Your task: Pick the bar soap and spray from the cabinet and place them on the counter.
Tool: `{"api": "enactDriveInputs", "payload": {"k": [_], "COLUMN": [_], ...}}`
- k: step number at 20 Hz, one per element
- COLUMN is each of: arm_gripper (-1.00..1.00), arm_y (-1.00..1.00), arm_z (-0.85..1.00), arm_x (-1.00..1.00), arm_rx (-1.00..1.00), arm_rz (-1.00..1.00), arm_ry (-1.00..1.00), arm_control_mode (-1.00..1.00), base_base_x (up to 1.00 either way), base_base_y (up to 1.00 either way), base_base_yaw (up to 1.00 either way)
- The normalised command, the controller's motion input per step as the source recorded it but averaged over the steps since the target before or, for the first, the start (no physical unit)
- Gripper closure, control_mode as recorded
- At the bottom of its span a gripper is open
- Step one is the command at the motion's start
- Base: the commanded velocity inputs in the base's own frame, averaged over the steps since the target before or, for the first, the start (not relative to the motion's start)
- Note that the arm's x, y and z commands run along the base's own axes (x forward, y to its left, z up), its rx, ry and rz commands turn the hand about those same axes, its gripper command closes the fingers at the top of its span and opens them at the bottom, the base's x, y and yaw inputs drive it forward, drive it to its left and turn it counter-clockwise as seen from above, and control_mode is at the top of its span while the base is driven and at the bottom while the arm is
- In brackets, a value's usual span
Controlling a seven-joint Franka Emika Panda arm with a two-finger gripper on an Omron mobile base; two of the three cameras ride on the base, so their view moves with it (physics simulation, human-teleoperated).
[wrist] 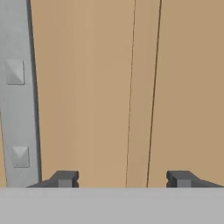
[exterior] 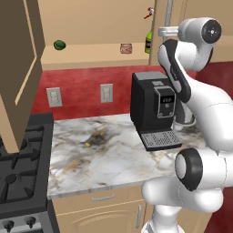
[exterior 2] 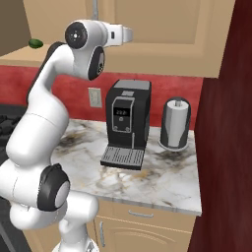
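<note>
The cabinet (exterior: 91,57) has its left door (exterior: 18,68) swung open over a plain wooden shelf. On that shelf lies the bar soap (exterior: 126,48), a small pinkish block. Right of it stands the green spray (exterior: 148,43) with a red trigger, partly hidden by the edge of the closed right door (wrist: 87,87). My gripper (wrist: 122,179) is raised to that closed door and faces its panel. Its jaws are open with nothing between them, and the metal bar handle (wrist: 17,87) runs just left of the left fingertip (wrist: 65,178). The marble counter (exterior: 104,150) lies below.
A black coffee machine (exterior: 154,109) stands on the counter under my arm, with a paper towel roll (exterior 2: 176,123) to its right. A black gas stove (exterior: 22,168) borders the counter on the left. A dark green ball (exterior: 59,44) sits at the shelf's left end.
</note>
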Motion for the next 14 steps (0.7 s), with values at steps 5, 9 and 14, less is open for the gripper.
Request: {"api": "enactDriveInputs", "payload": {"k": [5, 9, 14], "arm_gripper": [-1.0, -1.0, -1.0], "arm_y": [0.15, 0.12, 0.21], "arm_z": [0.0, 0.0, 0.13], "arm_x": [-0.02, 0.0, -0.32], "arm_rx": [0.0, 0.0, 0.0], "arm_rz": [0.0, 0.01, 0.05], "arm_ry": [0.0, -0.02, -0.08], "arm_control_mode": [-1.0, -1.0, -1.0], "base_base_x": [0.0, 0.0, 0.0], "base_base_y": [0.0, 0.0, 0.0], "base_base_yaw": [0.0, 0.0, 0.0]}}
